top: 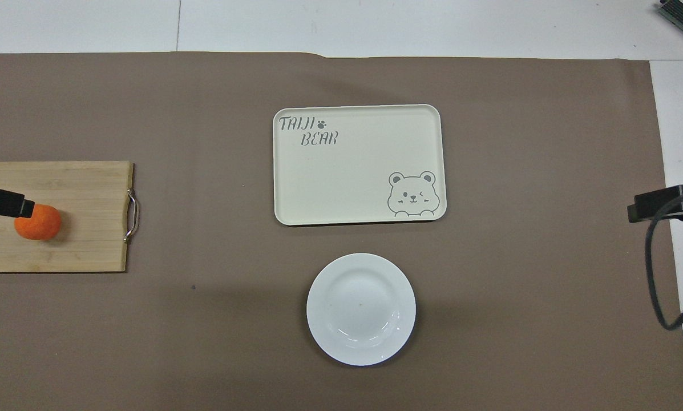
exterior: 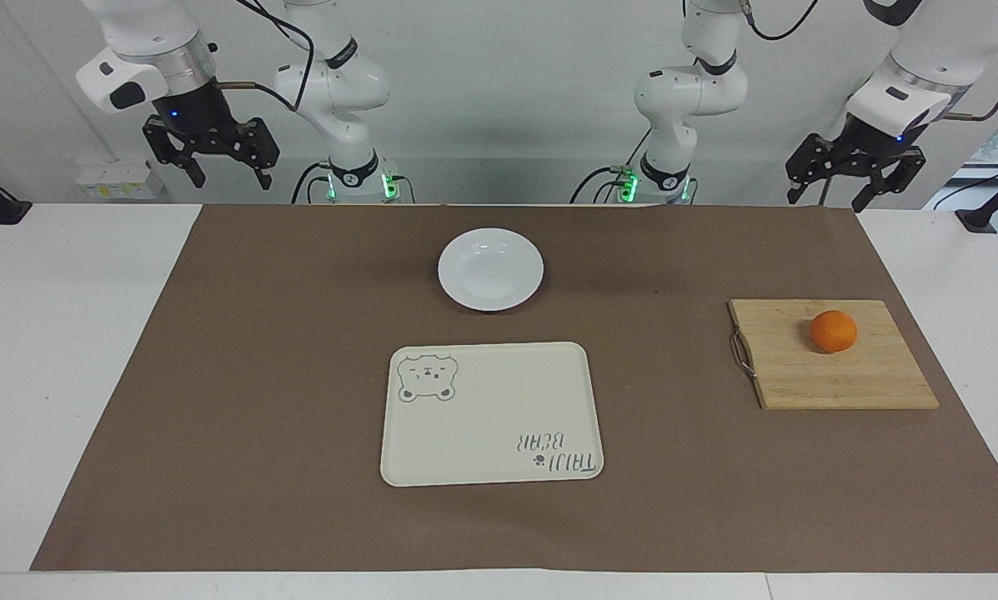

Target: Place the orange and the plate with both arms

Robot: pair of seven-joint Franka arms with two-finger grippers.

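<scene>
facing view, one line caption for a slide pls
Both open grippers, left and right, raised; orange on cutting board, plate empty.
</scene>
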